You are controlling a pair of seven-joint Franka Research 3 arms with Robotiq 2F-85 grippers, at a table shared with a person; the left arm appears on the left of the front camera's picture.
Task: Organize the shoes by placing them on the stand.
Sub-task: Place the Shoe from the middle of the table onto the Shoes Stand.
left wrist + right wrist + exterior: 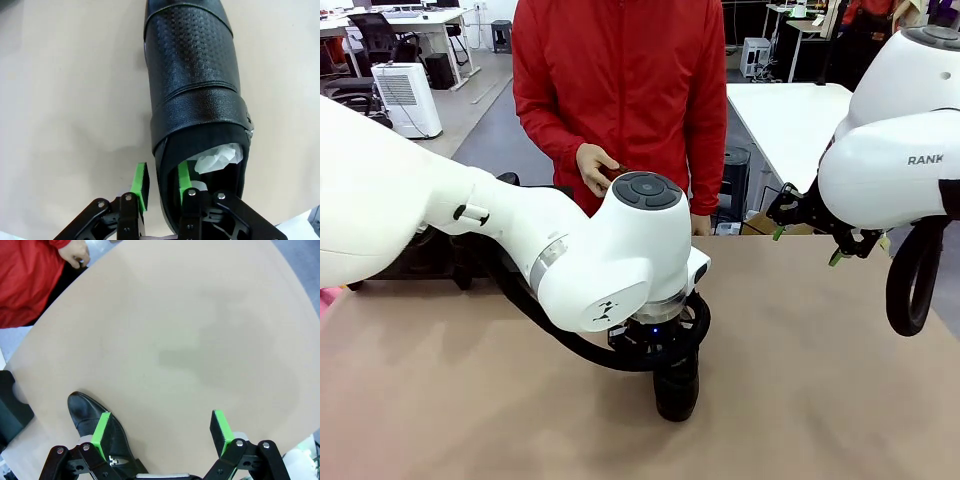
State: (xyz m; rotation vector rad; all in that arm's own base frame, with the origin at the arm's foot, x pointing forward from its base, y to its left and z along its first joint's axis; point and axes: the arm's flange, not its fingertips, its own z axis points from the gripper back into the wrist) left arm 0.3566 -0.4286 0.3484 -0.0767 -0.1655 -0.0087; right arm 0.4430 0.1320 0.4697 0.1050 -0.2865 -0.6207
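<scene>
The left gripper fingers straddle the side wall of a shoe at mid-worktop, closing to grasp. Next: lift toward the stand. The right gripper hangs wide open, empty.

Shoe mostly hidden beneath left arm in front view. Its toe cut off by the left wrist view's top edge. Stand largely obscured behind that arm.

front: across table at person | wrists: downward, close | shared: shoe
</scene>
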